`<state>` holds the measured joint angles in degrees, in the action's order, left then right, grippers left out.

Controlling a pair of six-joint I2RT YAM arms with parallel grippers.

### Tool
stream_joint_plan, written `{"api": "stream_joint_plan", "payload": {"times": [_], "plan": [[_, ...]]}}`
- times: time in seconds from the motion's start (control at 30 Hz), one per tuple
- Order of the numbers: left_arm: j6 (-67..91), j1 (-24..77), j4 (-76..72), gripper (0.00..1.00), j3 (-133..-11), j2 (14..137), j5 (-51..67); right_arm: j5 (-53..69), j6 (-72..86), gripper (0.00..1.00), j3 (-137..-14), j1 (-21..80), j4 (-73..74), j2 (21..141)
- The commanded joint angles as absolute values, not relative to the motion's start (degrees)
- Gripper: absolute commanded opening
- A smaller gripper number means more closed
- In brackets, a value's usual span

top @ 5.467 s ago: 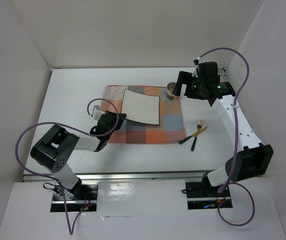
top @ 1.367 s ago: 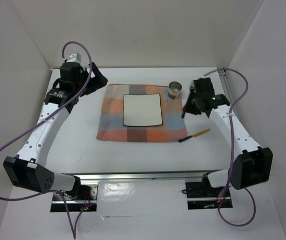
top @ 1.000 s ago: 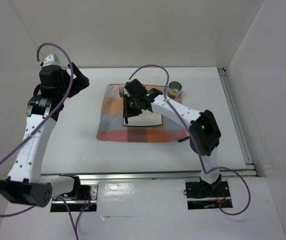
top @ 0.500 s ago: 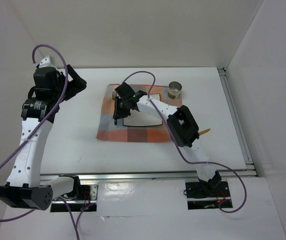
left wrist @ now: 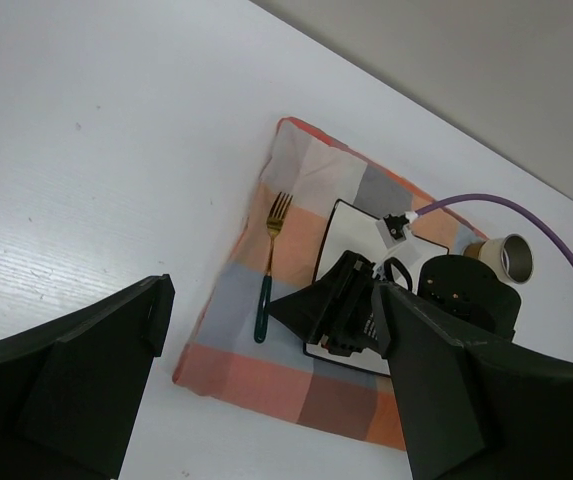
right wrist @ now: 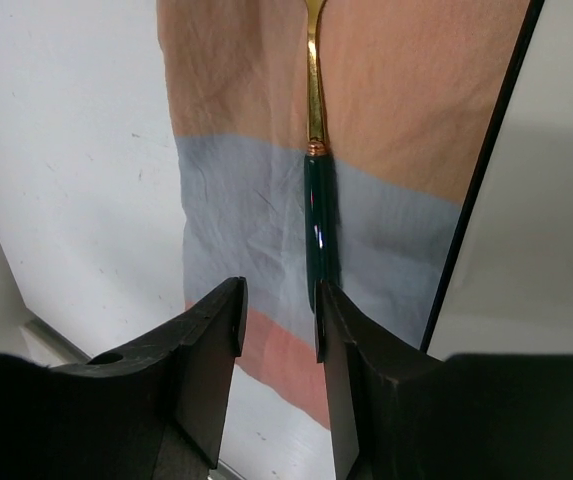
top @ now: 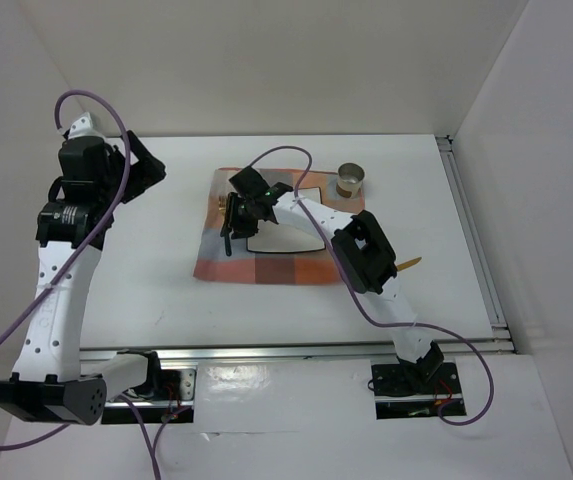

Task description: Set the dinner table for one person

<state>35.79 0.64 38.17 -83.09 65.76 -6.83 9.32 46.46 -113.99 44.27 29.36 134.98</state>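
Metal rail [top: 296, 350] on near edge of dinner table [top: 146, 290], white tabletop under everything. Knife [top: 406, 264] on bare table at 4 o'clock of checked mat [top: 266, 265]. Fork [right wrist: 321, 230] flat on mat at 9 o'clock of square white plate [right wrist: 546, 200], tines toward 12. Right gripper [right wrist: 278, 300] above fork handle, claw narrowly parted, gripping nothing. Left gripper [left wrist: 266, 300] raised at 10 o'clock, claw wide, empty. Cup [top: 349, 180] at 1 o'clock by mat's far corner.
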Motion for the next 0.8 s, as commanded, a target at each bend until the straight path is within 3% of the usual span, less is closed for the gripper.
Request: {"api": "stream_joint_plan", "payload": {"times": [0.0,0.07,0.33,0.5,0.77], "plan": [[34.45,0.26,37.96,1.00,-83.58,64.42,-7.65,8.44,47.46,0.45,-115.05,44.91,26.81,134.56],[34.45,0.26,37.36,1.00,-82.80,63.81,-8.26,8.44,47.46,0.51,-114.52,44.91,27.42,133.77],[34.45,0.26,36.83,1.00,-82.09,64.34,-8.26,5.02,44.65,0.59,-112.85,45.44,29.26,126.04],[29.71,1.49,34.45,0.97,-82.00,66.96,1.49,-4.11,41.23,0.61,-107.69,45.44,31.55,113.76],[27.95,4.04,34.80,0.97,-80.60,72.16,1.76,-10.56,45.62,0.61,-68.41,31.05,38.84,83.96]]}}
